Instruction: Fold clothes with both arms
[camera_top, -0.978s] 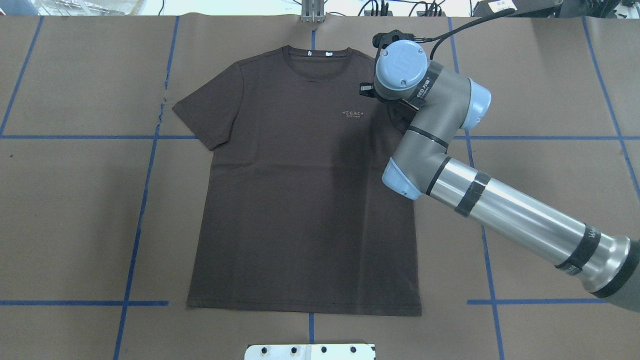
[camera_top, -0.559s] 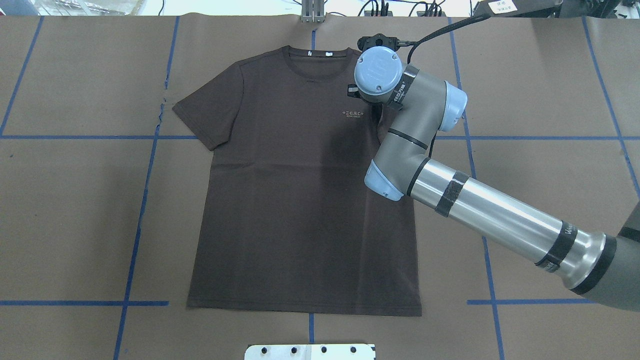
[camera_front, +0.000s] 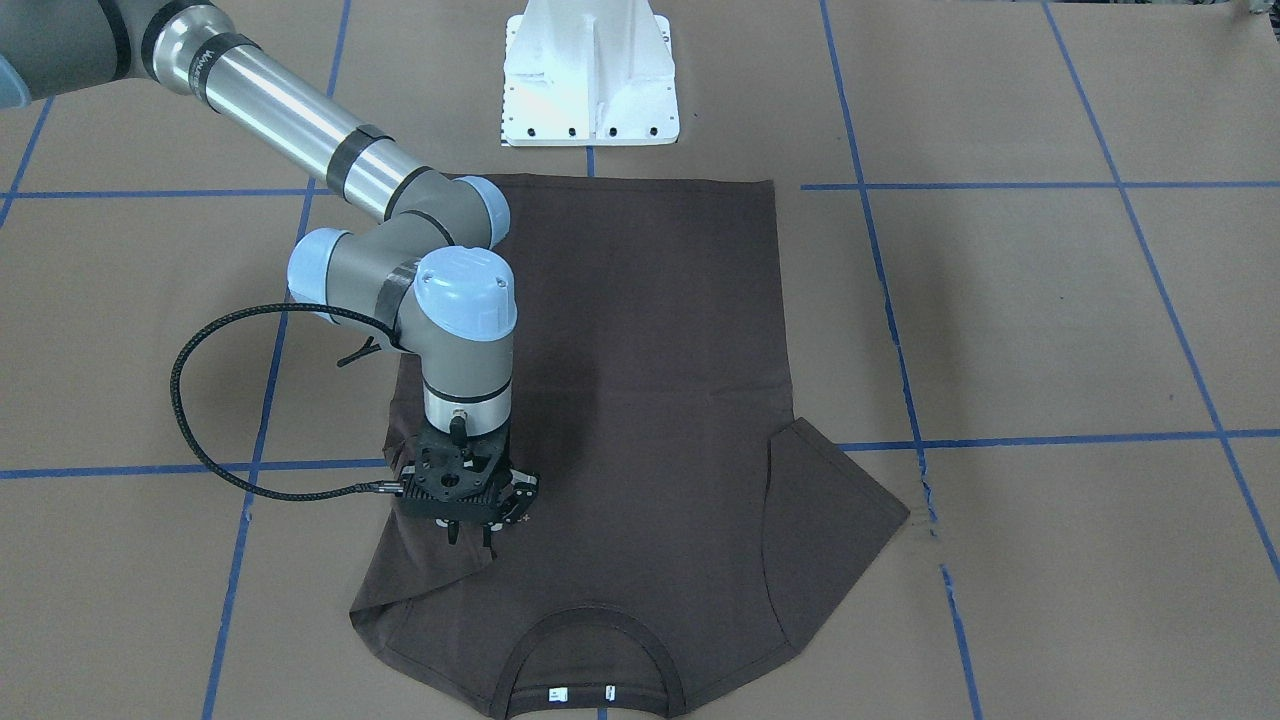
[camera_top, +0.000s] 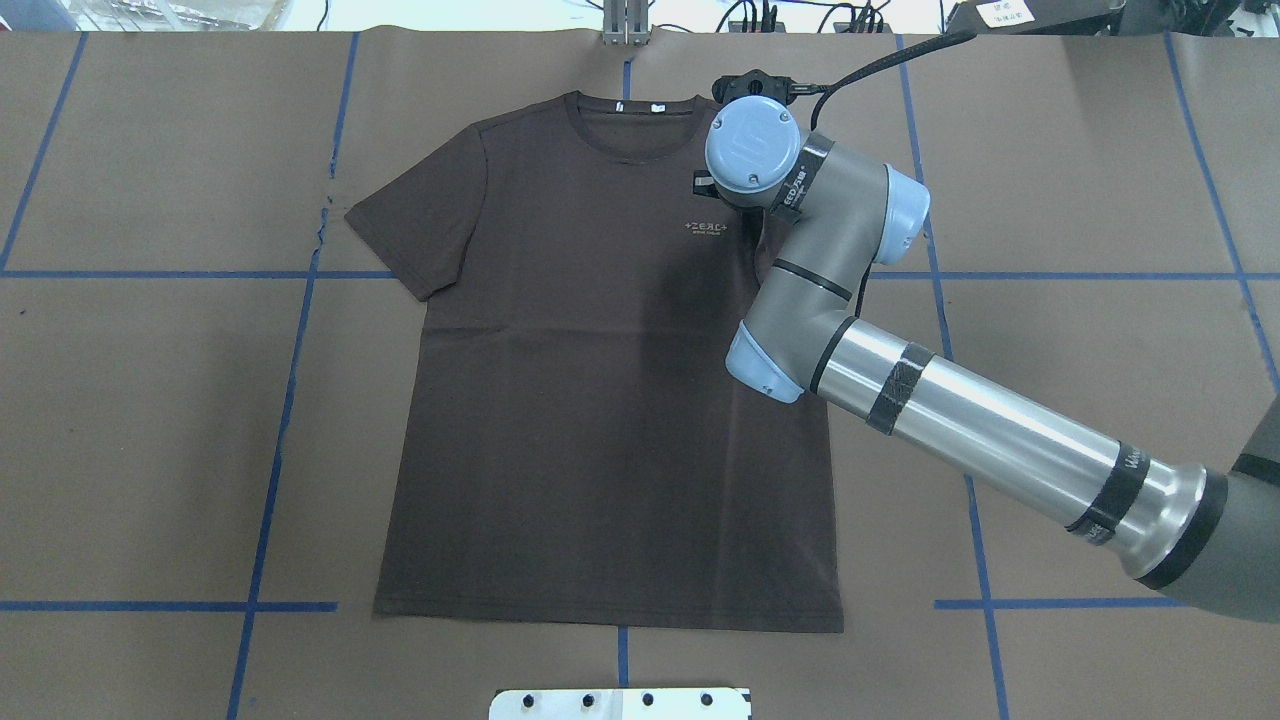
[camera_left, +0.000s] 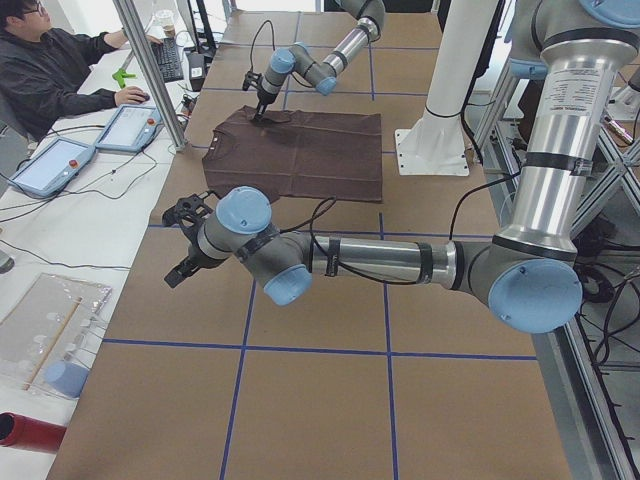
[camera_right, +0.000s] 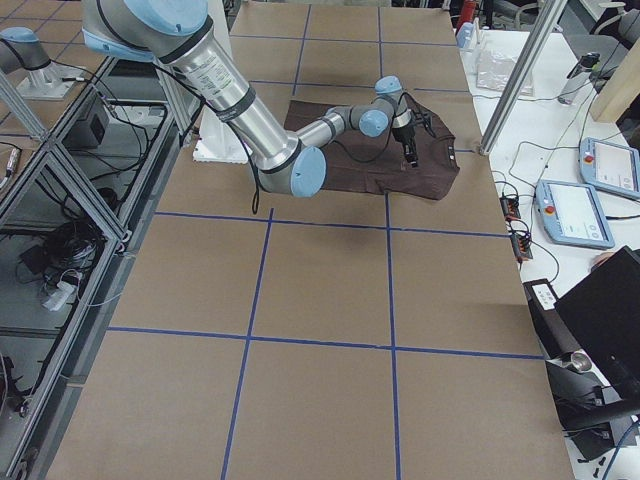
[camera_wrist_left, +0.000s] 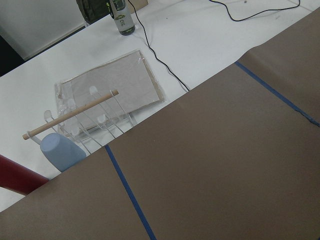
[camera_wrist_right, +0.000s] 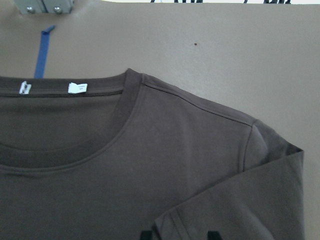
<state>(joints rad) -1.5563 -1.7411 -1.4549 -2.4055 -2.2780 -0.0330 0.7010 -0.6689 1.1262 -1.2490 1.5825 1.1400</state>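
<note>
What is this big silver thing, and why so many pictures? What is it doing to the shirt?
It is a robot with two metal arms, each ending in a two-finger gripper. The pictures show one moment from several cameras: above, across the table, both table ends, and one on each wrist. A dark brown T-shirt lies spread on the paper-covered table. The right gripper is down on one sleeve, which is folded in over the shirt; its fingertips look apart, so it seems open. The left gripper hangs off to the side, far from the shirt; it is wide open.
</note>
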